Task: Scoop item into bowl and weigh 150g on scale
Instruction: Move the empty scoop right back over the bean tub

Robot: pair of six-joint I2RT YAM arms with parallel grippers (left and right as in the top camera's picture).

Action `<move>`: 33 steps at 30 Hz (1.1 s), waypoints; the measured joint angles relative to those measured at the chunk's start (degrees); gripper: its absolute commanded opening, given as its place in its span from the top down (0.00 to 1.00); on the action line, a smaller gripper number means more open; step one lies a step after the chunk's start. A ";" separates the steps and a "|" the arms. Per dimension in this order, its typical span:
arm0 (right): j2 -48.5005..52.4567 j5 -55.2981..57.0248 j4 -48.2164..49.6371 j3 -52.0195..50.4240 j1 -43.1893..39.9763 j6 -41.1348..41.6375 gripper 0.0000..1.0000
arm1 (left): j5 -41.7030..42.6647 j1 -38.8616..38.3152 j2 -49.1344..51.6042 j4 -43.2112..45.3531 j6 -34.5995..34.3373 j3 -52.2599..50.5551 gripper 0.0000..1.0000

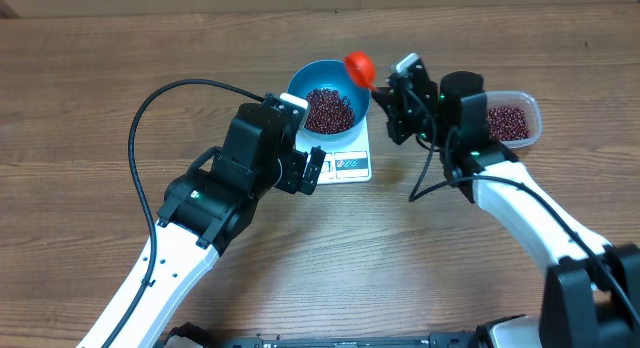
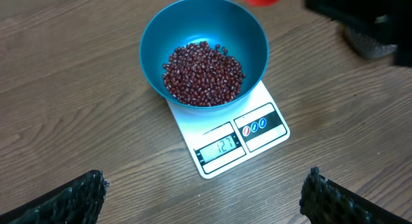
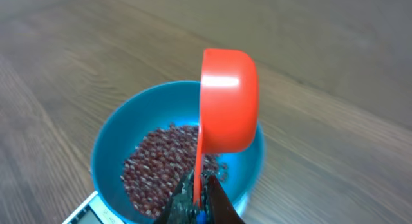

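Many beans lie in the bowl at the far end of the scale. Right gripper pinches a red scoop; left gripper gapes wide

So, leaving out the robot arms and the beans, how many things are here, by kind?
Containers: 2 (blue bowl, clear tub)
Scale: 1
Red scoop: 1
Total: 4

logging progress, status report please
Left jaws open, empty; right jaws shut on orange-red plastic scoop over round bright-blue bowl. Small dark red-brown beans heaped in bowl on flat white scale. Nothing in the way.
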 measured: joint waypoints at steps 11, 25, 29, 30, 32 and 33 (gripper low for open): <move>-18.49 15.06 -19.15 0.02 -7.08 2.14 0.96 | 0.02 0.00 0.00 -0.02 0.00 0.07 0.01; -16.63 33.68 -32.85 0.02 -17.59 2.12 0.96 | 0.02 0.00 0.00 0.00 0.00 0.07 0.01; -12.87 34.45 -33.20 0.02 -18.75 2.14 0.96 | 0.02 0.00 0.00 0.00 0.00 0.07 0.01; -11.85 34.56 -33.22 0.02 -18.78 2.14 0.96 | 0.02 0.00 0.00 0.00 0.00 0.07 0.00; -9.92 34.58 -33.22 0.02 -18.78 2.14 0.96 | 0.00 0.00 0.00 0.00 0.00 0.07 0.00; -8.46 34.56 -33.24 0.02 -18.75 2.14 0.96 | 0.00 0.00 0.00 0.00 0.00 0.07 0.01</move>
